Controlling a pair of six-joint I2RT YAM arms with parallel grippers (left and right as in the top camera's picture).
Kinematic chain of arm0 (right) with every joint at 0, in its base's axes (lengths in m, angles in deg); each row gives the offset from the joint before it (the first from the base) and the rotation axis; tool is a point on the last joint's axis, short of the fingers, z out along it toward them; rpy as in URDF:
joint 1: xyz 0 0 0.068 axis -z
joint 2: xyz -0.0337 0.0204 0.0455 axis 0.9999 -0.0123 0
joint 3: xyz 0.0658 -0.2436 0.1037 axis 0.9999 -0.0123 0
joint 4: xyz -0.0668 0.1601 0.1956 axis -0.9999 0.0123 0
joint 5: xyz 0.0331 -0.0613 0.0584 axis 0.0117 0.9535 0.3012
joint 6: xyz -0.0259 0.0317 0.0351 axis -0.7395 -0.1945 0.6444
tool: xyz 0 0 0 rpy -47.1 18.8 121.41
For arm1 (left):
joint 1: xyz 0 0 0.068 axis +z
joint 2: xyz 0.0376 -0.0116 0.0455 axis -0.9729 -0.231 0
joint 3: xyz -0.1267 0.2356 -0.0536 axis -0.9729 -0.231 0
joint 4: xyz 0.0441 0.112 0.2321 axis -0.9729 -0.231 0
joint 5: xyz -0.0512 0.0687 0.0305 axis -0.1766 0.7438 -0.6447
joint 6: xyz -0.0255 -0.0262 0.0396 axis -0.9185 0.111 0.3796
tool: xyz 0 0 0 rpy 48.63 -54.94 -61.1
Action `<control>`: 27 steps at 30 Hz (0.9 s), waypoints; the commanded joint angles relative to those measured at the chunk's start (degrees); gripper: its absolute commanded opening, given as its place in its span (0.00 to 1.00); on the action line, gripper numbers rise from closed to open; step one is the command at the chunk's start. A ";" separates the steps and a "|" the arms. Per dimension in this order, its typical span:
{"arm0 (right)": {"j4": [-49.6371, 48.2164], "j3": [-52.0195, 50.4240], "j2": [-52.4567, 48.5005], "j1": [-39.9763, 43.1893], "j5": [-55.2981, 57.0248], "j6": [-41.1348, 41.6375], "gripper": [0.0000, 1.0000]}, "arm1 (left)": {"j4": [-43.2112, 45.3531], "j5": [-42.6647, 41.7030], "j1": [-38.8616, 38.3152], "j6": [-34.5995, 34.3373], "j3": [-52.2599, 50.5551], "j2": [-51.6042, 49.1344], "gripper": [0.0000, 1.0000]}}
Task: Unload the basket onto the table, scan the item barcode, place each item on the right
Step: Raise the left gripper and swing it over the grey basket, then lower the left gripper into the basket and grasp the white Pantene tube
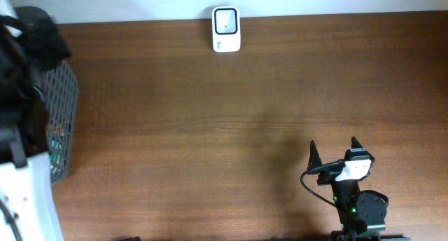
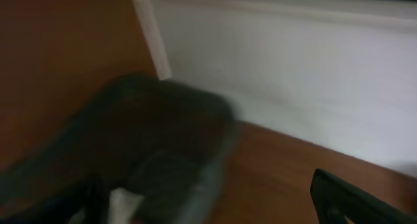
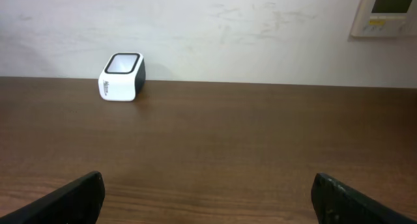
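The white barcode scanner (image 1: 226, 29) stands at the table's far edge against the wall; it also shows far off in the right wrist view as the scanner (image 3: 122, 77). My right gripper (image 1: 334, 146) rests low near the front edge, open and holding nothing, its fingers (image 3: 71, 198) spread wide over bare wood. My left gripper (image 2: 212, 204) hovers open above the dark mesh basket (image 2: 163, 139); this view is blurred. A pale thing (image 2: 124, 201) lies inside the basket, and I cannot tell whether it is the item or where its barcode is.
The mesh basket (image 1: 63, 122) sits at the table's left edge, partly under my left arm (image 1: 21, 94). A white wall runs behind the table, with a wall panel (image 3: 388, 12) at the upper right. Brown wood (image 1: 231, 129) stretches between scanner and right gripper.
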 commanded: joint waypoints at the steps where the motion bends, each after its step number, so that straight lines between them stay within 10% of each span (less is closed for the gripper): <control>1: 0.22 -0.42 0.42 0.04 0.72 0.24 0.99 | 0.11 4.09 9.22 -8.07 0.87 -4.22 0.99; 9: 0.22 -0.42 0.42 0.04 0.72 0.24 0.99 | -3.43 -6.01 22.60 -12.33 0.87 -9.75 0.99; 27: 0.22 -0.42 0.42 0.04 0.72 0.24 0.99 | -10.16 5.25 26.64 -11.87 -8.44 -25.86 0.99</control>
